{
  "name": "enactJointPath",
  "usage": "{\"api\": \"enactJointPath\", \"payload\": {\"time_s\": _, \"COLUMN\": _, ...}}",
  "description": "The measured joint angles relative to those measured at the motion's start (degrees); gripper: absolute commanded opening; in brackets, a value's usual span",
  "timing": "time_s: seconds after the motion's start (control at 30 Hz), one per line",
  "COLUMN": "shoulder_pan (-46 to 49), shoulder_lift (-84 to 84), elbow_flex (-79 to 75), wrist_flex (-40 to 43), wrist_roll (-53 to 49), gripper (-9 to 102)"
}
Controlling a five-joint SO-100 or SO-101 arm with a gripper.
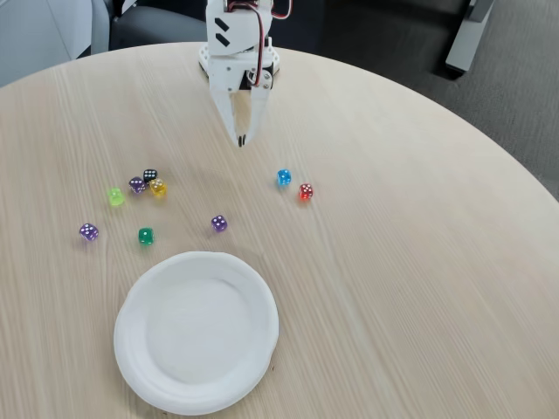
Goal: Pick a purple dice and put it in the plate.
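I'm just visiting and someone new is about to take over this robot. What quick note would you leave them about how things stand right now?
Gripper: jaws shut, holding nothing, hanging above the table near the arm's base.
Purple dice: two bright ones lie on the table, one just above the plate, one far left; a duller one sits in the cluster.
White paper plate: bare.
Done: nothing. Left: pick a purple die and drop it in.

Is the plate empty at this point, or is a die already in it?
Empty. The plate shows only bare white surface; the purple dice sits on the table above its rim.
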Motion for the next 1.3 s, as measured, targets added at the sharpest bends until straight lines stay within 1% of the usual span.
{"api": "enactJointPath", "payload": {"time_s": 0.8, "shoulder_pan": 0.1, "shoulder_lift": -1.8, "elbow_flex": 0.0, "wrist_flex": -0.1, "wrist_roll": -1.1, "gripper": 1}}
{"api": "enactJointPath", "payload": {"time_s": 0.9, "shoulder_pan": 0.1, "shoulder_lift": -6.9, "elbow_flex": -1.3, "wrist_flex": -0.1, "wrist_roll": -1.1, "gripper": 1}}
{"api": "enactJointPath", "payload": {"time_s": 1.03, "shoulder_pan": -0.1, "shoulder_lift": -19.1, "elbow_flex": -7.3, "wrist_flex": -0.9, "wrist_roll": 2.2, "gripper": 0}}
{"api": "enactJointPath", "payload": {"time_s": 1.3, "shoulder_pan": -0.2, "shoulder_lift": -43.4, "elbow_flex": -23.6, "wrist_flex": -13.9, "wrist_roll": 9.1, "gripper": 0}}
